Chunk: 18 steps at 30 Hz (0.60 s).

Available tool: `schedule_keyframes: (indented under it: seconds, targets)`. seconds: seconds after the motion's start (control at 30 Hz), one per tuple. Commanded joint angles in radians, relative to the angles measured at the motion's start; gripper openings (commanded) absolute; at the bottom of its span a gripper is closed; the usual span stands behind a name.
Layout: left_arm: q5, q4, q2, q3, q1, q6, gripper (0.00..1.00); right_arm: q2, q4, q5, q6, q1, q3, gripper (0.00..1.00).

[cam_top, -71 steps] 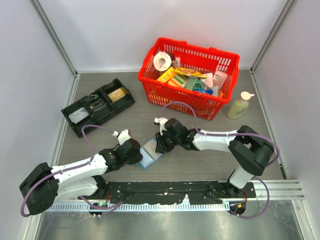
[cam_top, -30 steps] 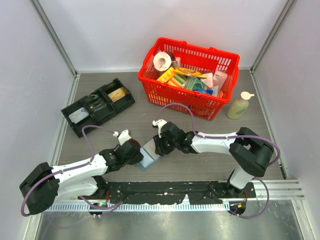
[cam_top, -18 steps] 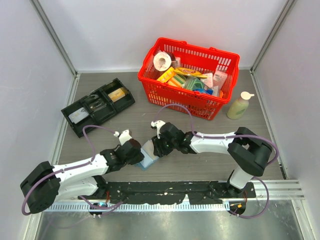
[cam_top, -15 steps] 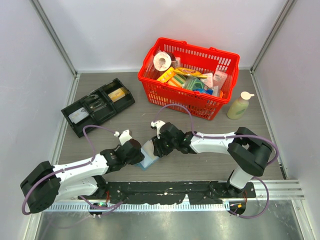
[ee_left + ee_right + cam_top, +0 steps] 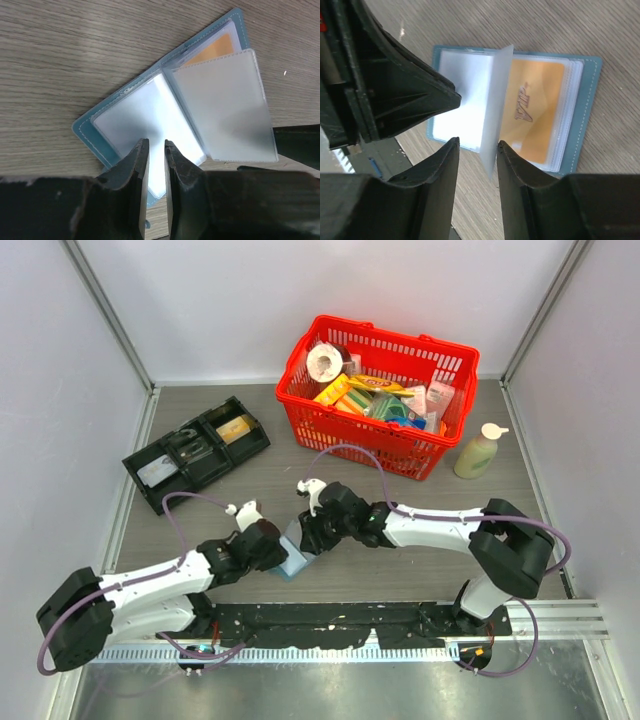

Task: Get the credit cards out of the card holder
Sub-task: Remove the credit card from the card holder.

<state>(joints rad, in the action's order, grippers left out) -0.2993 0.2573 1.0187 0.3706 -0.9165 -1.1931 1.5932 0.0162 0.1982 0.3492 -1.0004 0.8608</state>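
The blue card holder [image 5: 291,562] lies open on the table between my two grippers. In the left wrist view its light blue panels [image 5: 135,112] show, with the orange-tan credit card [image 5: 215,50] in a clear pocket. My left gripper [image 5: 156,146] is slightly open and empty, fingertips over the left panel. My right gripper [image 5: 477,145] is open, and a frosted clear pocket leaf [image 5: 496,110] stands on edge between its fingers, against the right one. The orange card [image 5: 535,112] lies in the right half of the holder [image 5: 582,100]. No silvery-grey card shows in the holder.
A black compartmented tray [image 5: 196,452] sits at the left with small items in it. A red basket [image 5: 378,390] of goods stands at the back, with a pale bottle [image 5: 478,451] to its right. My left gripper [image 5: 395,90] fills the right wrist view's upper left.
My right gripper has risen a little over the card holder and a clear pocket leaf now stands up between its fingers. My left arm has hardly moved.
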Motion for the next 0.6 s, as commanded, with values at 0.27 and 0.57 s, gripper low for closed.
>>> schedule_keyframes:
  seconds: [0.27,0.57]
  targets:
    - [-0.211,0.341,-0.365,0.073,-0.005,-0.036,0.25,0.030,-0.082,0.214,0.010,-0.040,0.052,0.46]
    - [-0.202,0.347,-0.462,0.105,-0.005,-0.023,0.27,0.059,-0.067,0.258,-0.025,-0.044,0.066,0.57]
